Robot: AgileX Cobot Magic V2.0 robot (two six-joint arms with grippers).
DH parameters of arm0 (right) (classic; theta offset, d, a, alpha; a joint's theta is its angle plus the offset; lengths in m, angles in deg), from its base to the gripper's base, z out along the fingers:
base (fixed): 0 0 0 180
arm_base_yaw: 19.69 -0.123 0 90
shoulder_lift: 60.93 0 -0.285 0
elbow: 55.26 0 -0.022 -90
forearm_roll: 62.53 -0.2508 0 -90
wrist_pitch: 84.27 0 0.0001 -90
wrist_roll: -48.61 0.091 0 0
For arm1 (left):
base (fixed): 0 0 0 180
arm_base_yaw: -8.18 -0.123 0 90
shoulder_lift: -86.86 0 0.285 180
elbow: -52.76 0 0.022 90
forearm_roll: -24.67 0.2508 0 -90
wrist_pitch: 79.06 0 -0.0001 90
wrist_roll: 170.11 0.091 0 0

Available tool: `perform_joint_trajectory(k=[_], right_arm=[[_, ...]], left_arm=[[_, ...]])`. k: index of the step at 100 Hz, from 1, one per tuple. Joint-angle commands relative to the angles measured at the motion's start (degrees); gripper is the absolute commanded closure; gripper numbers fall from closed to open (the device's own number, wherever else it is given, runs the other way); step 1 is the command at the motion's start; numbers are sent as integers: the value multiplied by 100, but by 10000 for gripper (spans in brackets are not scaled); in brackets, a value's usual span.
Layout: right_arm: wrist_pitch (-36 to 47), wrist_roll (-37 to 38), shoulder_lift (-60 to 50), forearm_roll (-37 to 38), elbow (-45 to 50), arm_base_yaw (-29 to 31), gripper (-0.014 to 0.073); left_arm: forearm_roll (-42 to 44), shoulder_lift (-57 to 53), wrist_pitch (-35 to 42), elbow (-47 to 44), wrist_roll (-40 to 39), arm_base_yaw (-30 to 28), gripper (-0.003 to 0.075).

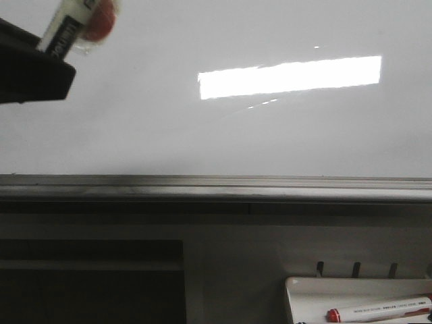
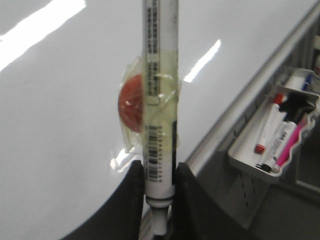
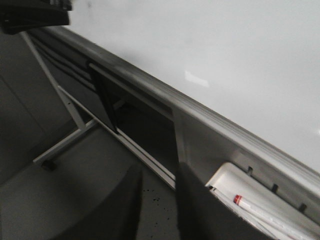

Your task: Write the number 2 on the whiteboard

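Note:
The whiteboard (image 1: 236, 135) is glossy white with a bright rectangular glare and fills the upper front view. No number 2 shows on it. My left gripper (image 1: 34, 74) is at the board's upper left, shut on a white marker (image 1: 67, 23) that has a red round piece taped to it. In the left wrist view the marker (image 2: 160, 100) stands between the dark fingers of the left gripper (image 2: 160, 200), in front of the board (image 2: 60, 100); its far end is out of view. My right gripper (image 3: 159, 200) is open and empty, low beside the board (image 3: 225, 50).
A grey metal ledge (image 1: 216, 185) runs along the board's lower edge. A small white plastic tray (image 1: 317, 290) hangs below it at the right, holding a red-capped marker (image 1: 378, 310); in the left wrist view this tray (image 2: 250, 150) holds several markers. A stand frame (image 3: 65, 140) is below.

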Motion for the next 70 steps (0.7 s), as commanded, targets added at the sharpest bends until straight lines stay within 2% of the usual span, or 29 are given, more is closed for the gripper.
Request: perform_joint_trajectory(k=[1,8,25,38,70], right_arm=[[552,-613,200,-563,-195,-300,200],[642,-970,340,-769,-195,-545,165],[721,-1893,788,-1594,-195,-858,197],[812,-2535,1148,-2273,-223,-905,207],[767,-2952,2032,-2309,-899,-1082,207]], left_arm=[[423,17,219,176,0,346,741],[749,115,209,176,0,570,741],[1370,439,209,176,0,851,740],[1413,541,233,176,0,891,741],[1413,517,257,176,0,891,741]])
